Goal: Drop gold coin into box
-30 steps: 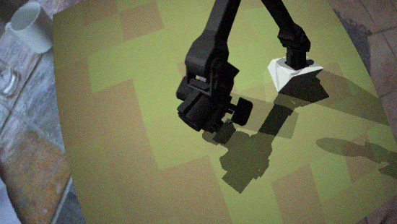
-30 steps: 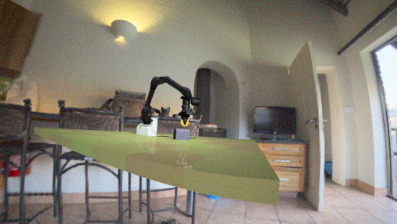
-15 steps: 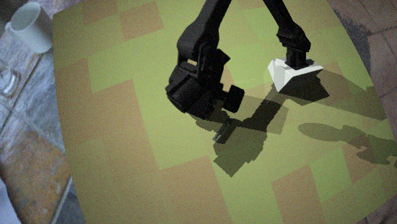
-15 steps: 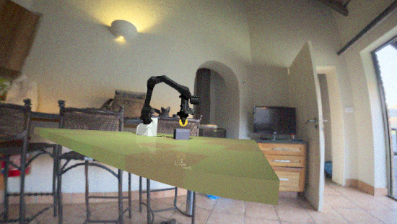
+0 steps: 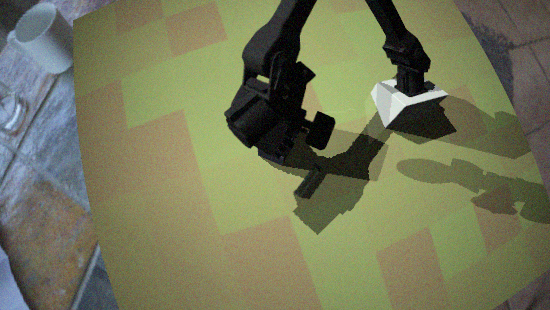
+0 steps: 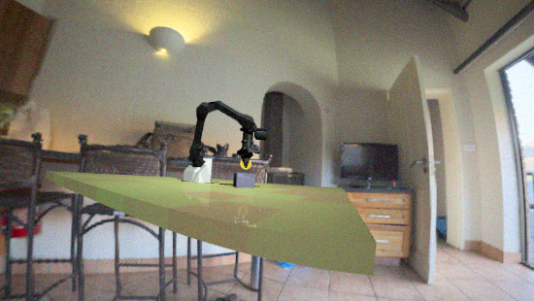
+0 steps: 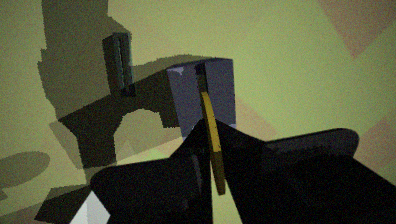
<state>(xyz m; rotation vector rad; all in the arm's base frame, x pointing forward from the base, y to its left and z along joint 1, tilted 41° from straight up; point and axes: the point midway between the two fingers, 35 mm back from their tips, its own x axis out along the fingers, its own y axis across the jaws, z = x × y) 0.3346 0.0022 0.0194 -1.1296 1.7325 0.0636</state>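
Observation:
My gripper (image 7: 206, 124) (image 6: 246, 158) (image 5: 277, 149) is shut on the thin gold coin (image 7: 215, 146) (image 6: 243, 165) and holds it edge-on. In the wrist view the coin's lower edge hangs just above the narrow slot (image 7: 201, 70) in the lid of the grey box (image 7: 222, 92) and lines up with it. In the exterior view the coin hangs a little above the box (image 6: 244, 180). In the top view the gripper body hides the box and the coin. The dark-green holder (image 7: 119, 62) (image 5: 309, 184) stands empty beside the box.
The green and tan table top (image 5: 150, 200) (image 6: 291, 218) carries the arm's white base (image 5: 400, 97) (image 6: 198, 172) at the back. A white mug (image 5: 42, 37) and a glass (image 5: 10, 110) stand off the table to the left. Chairs stand behind the table.

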